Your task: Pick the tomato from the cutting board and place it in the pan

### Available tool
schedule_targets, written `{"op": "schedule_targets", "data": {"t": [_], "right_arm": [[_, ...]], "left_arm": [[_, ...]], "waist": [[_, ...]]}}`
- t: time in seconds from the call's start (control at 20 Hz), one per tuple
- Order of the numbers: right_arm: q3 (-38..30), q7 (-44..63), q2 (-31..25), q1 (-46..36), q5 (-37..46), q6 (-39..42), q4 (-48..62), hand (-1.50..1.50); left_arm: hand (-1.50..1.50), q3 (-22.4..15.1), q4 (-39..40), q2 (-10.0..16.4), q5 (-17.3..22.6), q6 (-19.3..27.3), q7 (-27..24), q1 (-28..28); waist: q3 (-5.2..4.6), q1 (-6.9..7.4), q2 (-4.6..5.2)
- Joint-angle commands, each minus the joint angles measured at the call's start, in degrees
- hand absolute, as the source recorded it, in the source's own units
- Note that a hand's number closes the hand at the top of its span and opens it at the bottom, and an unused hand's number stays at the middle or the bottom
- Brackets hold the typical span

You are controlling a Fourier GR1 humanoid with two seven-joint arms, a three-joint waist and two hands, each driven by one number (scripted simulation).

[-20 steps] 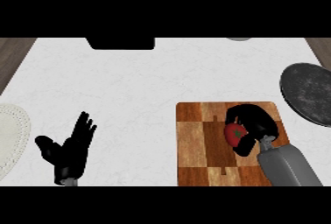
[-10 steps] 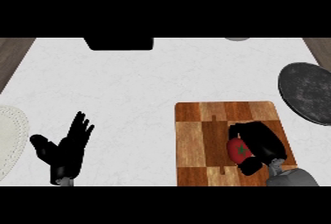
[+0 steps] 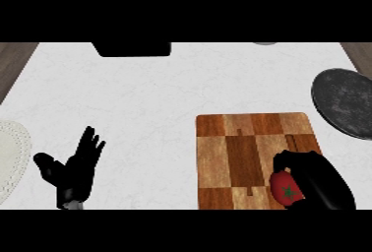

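White counter (image 3: 145, 98): right hand (image 3: 323, 179) curls round the tomato (image 3: 286, 189) over the cutting board (image 3: 232, 152); half-covered, it may slip before the pan (image 3: 347, 101)

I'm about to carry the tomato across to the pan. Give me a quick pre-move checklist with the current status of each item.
1. Right hand curled round the red round tomato: ok.
2. Tomato lifted off the checkered wooden cutting board: cannot tell.
3. Dark grey round pan shows nothing inside: ok.
4. Pan fully in view: not ok, the view's right edge cuts it off.
5. Nothing stands between board and pan: ok.
6. Left hand open at lower left, away from the route: ok.
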Motion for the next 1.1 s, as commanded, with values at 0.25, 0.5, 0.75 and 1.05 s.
{"op": "schedule_targets", "data": {"t": [0.25, 0.5, 0.75, 1.05], "right_arm": [[-9.7, 6.3, 2.3, 3.8, -4.2, -3.2, -21.4, 1.5], [-19.4, 9.7, 1.9, -3.5, -12.5, 3.7, -19.5, 1.5], [-24.5, 9.0, 2.7, -12.7, -16.7, 2.6, -7.7, 1.5], [-29.1, -1.8, 0.8, -19.6, -14.3, -7.1, 12.8, 1.5]], "left_arm": [[0.0, -0.2, 1.7, 0.0, -0.1, -1.3, -0.7, 1.3], [0.0, -1.2, -0.7, -0.7, -1.4, -0.1, 0.9, 0.9], [0.0, 0.8, 4.6, -0.7, -0.6, -0.6, 1.2, -4.9], [0.0, 0.2, 3.7, -1.4, -1.6, 0.4, 1.5, -5.0]], "waist": [[-0.09, 0.18, 0.24], [-0.06, 0.86, 0.38], [-0.06, 1.08, 0.54], [-0.02, 1.45, 0.67]]}}
